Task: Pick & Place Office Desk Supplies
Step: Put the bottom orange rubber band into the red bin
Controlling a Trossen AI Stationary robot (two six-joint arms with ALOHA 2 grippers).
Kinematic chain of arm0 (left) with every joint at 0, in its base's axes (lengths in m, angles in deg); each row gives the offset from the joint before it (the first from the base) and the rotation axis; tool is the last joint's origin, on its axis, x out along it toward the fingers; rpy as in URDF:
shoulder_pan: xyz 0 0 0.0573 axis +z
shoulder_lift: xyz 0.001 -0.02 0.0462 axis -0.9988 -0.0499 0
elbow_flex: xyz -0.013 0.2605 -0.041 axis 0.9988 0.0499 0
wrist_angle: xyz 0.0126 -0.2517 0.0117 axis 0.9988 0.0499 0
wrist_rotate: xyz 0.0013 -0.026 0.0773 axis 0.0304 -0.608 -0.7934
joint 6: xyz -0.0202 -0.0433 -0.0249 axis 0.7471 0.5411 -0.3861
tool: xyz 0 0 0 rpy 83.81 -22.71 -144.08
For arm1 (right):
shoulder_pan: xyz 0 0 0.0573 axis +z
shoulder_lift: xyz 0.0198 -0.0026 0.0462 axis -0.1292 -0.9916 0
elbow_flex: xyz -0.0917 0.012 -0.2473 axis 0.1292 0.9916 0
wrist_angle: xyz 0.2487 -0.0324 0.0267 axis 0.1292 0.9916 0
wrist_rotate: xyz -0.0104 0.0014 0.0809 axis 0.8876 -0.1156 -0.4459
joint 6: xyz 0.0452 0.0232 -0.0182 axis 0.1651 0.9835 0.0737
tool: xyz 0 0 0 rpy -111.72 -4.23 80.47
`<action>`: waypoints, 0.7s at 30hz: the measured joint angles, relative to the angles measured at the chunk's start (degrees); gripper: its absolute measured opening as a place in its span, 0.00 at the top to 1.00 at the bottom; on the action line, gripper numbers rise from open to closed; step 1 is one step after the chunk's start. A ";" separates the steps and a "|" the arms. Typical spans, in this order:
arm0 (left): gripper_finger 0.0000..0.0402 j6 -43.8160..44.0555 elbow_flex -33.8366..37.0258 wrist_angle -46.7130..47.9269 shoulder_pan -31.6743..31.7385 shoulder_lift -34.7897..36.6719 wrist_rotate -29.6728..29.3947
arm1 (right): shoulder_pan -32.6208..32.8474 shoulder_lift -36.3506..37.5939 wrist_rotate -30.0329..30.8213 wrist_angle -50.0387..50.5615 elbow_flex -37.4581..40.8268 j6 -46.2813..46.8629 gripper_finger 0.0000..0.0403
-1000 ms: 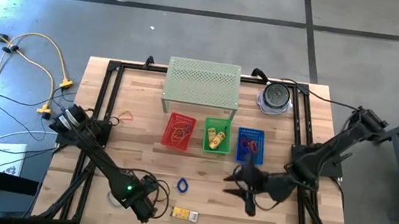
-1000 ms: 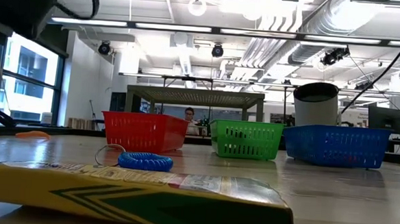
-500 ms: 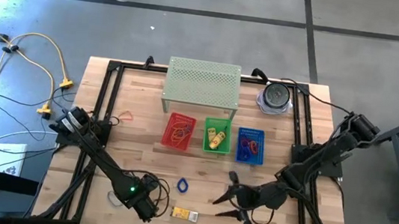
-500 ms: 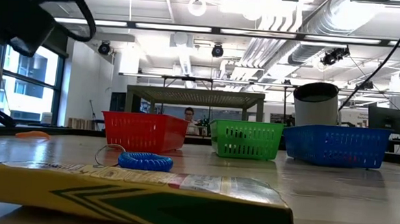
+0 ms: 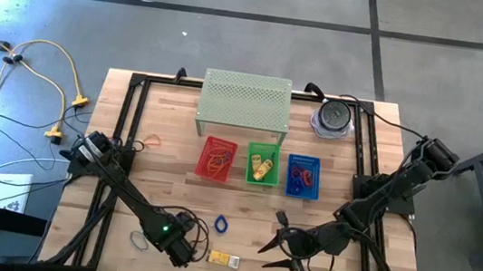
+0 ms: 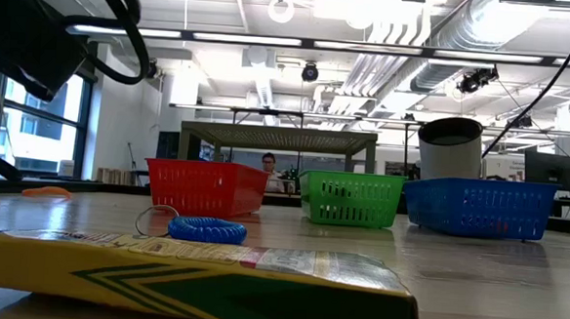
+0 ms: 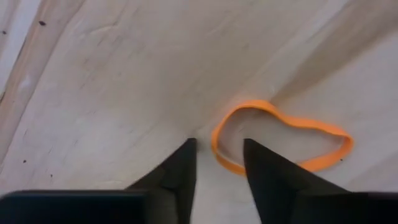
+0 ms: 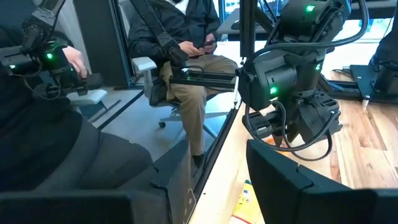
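Wooden table (image 5: 172, 182): left end effector (image 7: 217, 163) angled down, parted astride orange band (image 7: 280, 140)

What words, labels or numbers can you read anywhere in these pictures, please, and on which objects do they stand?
None can be read.
Yellow box: a printed label strip runs along its top edge in the low view, too blurred to read.
Same box in the high view: too small to read.
Red basket, green basket, blue basket: no lettering shows.
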 joint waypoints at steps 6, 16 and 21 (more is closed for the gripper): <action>0.96 -0.91 0.11 -0.20 -1.19 -0.08 -1.93 | 0.00 0.00 -0.02 0.02 -0.02 0.00 0.64; 1.00 -5.22 -9.01 10.33 -0.63 3.34 -6.49 | 0.01 0.02 -2.67 0.05 -0.02 0.00 0.64; 1.00 -10.49 -19.96 23.83 2.53 3.78 -11.96 | 0.02 0.04 -2.73 0.05 0.00 -0.40 0.64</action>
